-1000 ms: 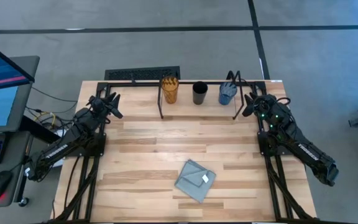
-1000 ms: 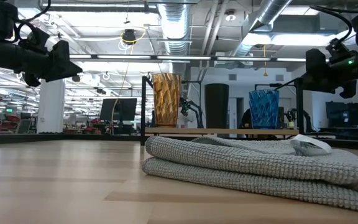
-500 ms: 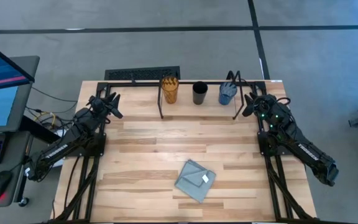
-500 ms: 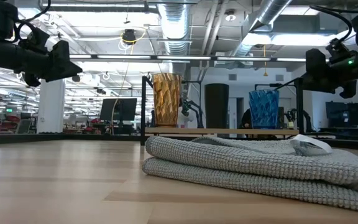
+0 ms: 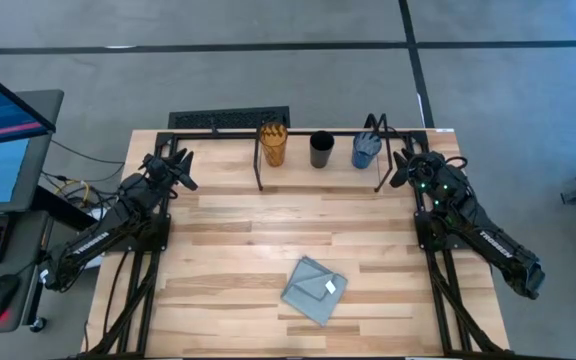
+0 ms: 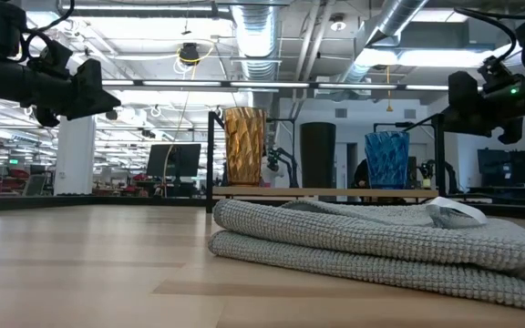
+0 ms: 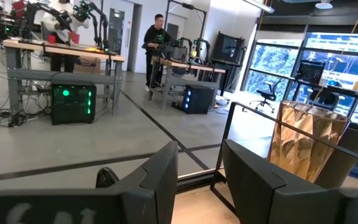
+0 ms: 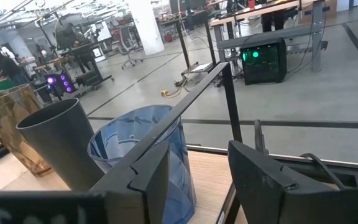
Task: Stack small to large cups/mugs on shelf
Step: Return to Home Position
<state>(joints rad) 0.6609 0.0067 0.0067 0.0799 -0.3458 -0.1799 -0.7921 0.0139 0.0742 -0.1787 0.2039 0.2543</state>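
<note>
Status: placing looks done; judged step is the return to rest pose.

- Shelf [image 5: 296,162] sits at the middle of the table's [image 5: 228,230] far edge. All three cups stand upright on its board in a row, apart from each other and not nested.
- Order along the shelf: orange tumbler [image 5: 273,145] at the left end, black cup [image 5: 321,150] in the middle, blue cup [image 5: 365,150] at the right end. The low view shows heights stepping down in that order: orange tallest, blue shortest.
- Left gripper [image 5: 188,170] is raised above the table near the far left corner, outside the shelf's left post. Its fingers [image 7: 157,180] are parted with a moderate gap and hold nothing.
- Right gripper [image 5: 398,168] is raised near the far right corner, just beside the shelf's right post. Its fingers [image 8: 253,174] are also parted and empty. The wrist view looks past the rail at the blue and black cups.
- Grey cloth [image 5: 315,289] lies folded near the table's near edge, well apart from both arms. It is not part of the job.

Next: no grasp is needed, since no cup is left on the table. The arms only need to settle into rest. The one risk is on the right side, where the gripper is close to the post and the blue cup. Any swing there should go away from the shelf, not across it.
</note>
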